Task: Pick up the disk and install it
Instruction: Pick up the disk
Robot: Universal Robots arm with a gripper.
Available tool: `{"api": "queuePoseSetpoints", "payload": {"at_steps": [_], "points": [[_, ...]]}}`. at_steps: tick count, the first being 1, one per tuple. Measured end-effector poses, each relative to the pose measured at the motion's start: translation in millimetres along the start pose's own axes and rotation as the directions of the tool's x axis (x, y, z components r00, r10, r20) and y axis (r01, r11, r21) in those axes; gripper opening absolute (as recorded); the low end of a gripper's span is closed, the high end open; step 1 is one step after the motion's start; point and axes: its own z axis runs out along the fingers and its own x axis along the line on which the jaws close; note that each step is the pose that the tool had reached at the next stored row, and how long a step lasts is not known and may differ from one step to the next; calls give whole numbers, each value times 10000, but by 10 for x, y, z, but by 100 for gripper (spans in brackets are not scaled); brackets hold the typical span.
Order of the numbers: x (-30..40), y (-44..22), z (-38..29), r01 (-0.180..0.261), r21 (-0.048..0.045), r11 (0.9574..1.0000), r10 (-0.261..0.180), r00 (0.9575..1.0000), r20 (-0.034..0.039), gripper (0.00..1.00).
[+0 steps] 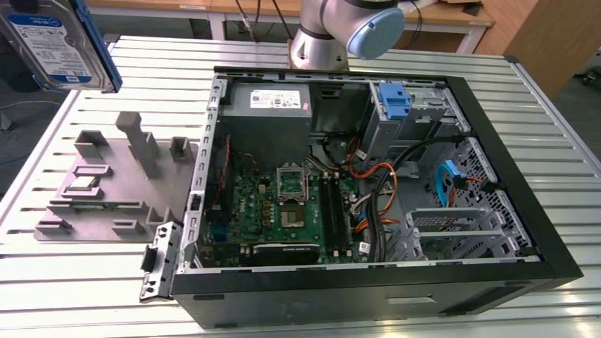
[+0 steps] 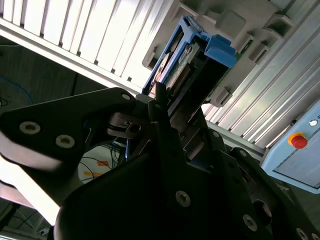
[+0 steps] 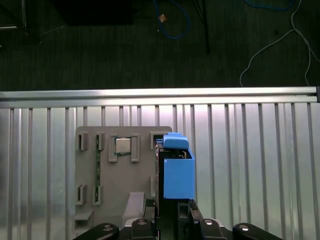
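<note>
The disk hangs high over the exterior view's left, its blue-and-white label facing the camera and a blue carrier frame along its edge. In the first wrist view the disk is seen edge-on, above the grey fixture plate. My gripper is shut on the disk, one black finger on each flat face. The second wrist view shows the same hold: the gripper clamps the disk, whose blue frame sticks out past the fingers.
The open computer case lies on the slatted metal table, with a blue bracket in its drive bay and cables beside the motherboard. The grey fixture plate carries upright posts. The arm's base stands behind the case.
</note>
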Motion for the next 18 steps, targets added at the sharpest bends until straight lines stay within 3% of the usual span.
{"api": "queuePoseSetpoints", "payload": {"at_steps": [10, 18], "points": [[-1, 0, -11, 0, 0, 10000, 0, 10000, 0, 35], [-3, 3, -59, -1, 0, 10000, 1, 10000, 0, 35]]}}
